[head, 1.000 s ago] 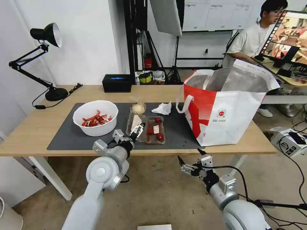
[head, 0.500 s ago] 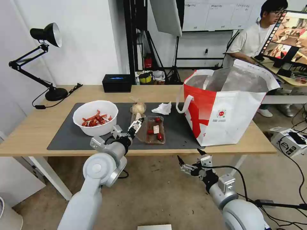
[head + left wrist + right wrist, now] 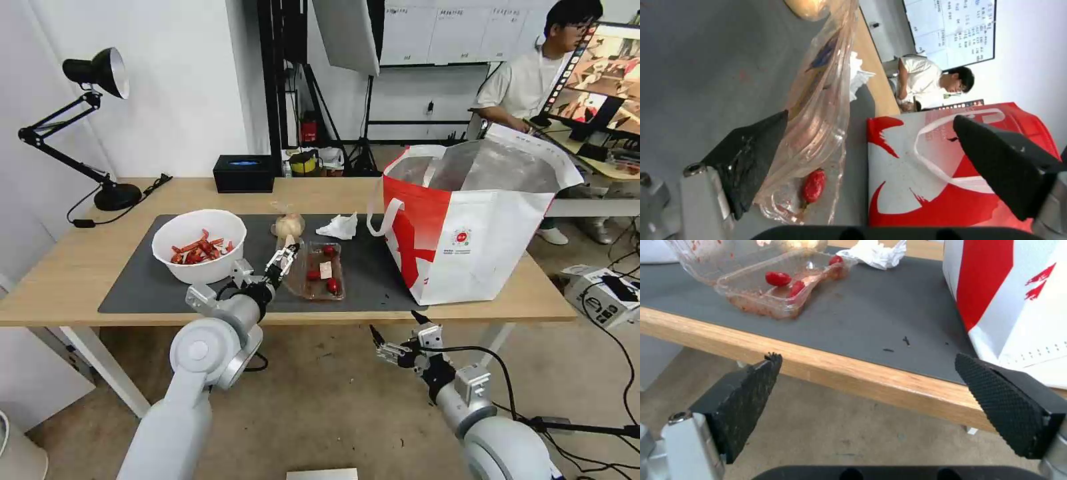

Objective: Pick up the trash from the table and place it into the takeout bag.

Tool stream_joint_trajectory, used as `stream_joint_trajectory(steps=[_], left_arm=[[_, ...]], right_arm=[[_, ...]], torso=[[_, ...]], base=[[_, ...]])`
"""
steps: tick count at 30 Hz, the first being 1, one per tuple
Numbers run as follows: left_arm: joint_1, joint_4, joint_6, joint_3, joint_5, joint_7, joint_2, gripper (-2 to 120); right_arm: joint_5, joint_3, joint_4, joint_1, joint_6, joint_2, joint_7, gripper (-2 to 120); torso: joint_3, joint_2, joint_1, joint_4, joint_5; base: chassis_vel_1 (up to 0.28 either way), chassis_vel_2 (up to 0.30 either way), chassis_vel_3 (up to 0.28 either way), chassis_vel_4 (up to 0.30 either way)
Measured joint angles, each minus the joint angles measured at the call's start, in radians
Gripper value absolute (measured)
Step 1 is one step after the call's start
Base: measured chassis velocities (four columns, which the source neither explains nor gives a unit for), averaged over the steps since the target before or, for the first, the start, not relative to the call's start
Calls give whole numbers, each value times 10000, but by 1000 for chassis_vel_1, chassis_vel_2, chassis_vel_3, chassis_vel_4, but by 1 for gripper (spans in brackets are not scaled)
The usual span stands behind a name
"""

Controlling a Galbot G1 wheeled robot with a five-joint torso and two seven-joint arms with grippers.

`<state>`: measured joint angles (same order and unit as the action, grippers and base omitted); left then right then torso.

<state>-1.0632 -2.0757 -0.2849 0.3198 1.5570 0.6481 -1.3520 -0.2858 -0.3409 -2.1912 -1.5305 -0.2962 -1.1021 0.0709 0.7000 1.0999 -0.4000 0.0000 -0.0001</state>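
- head view: the left gripper point(image 3: 285, 255) sits over the dark mat at the left edge of the clear tray point(image 3: 313, 270), which lies between the white bowl point(image 3: 199, 245) and the takeout bag point(image 3: 477, 217). the tray's long axis runs away from the robot, and the bag stands off to its right, so i judge the carry must go rightward. the baggie point(image 3: 289, 225) and the napkin point(image 3: 339, 227) lie just behind the tray, toward the far side of the table point(image 3: 60, 273).
- head view, again: the right gripper point(image 3: 399, 337) hangs below the table's front edge, nearer the bag but holding nothing.
- left wrist view: the left gripper's jaws are spread wide; one fingertip point(image 3: 751, 156) touches the tray's thin clear wall, the other is well apart from it, with the bag behind. nothing is clamped yet.
- right wrist view: the right gripper's jaws are wide apart and empty, with the tray beyond the table edge and the bag beside it.
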Motion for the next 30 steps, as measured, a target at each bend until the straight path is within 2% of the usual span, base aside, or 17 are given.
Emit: stream_joint_trajectory(steps=[9, 30], left_arm=[[50, 11, 1, -106, 13, -20, -44, 100], [441, 439, 1, -1113, -275, -18, -291, 100]], right_arm=[[19, -11, -29, -12, -2, 39, 0, 100], [167, -323, -409, -301, 0, 5, 0, 100]], torso=[[0, 0, 0, 0, 0], [0, 1, 0, -1, 2]], base=[[0, 0, 0, 0], [0, 0, 0, 0]])
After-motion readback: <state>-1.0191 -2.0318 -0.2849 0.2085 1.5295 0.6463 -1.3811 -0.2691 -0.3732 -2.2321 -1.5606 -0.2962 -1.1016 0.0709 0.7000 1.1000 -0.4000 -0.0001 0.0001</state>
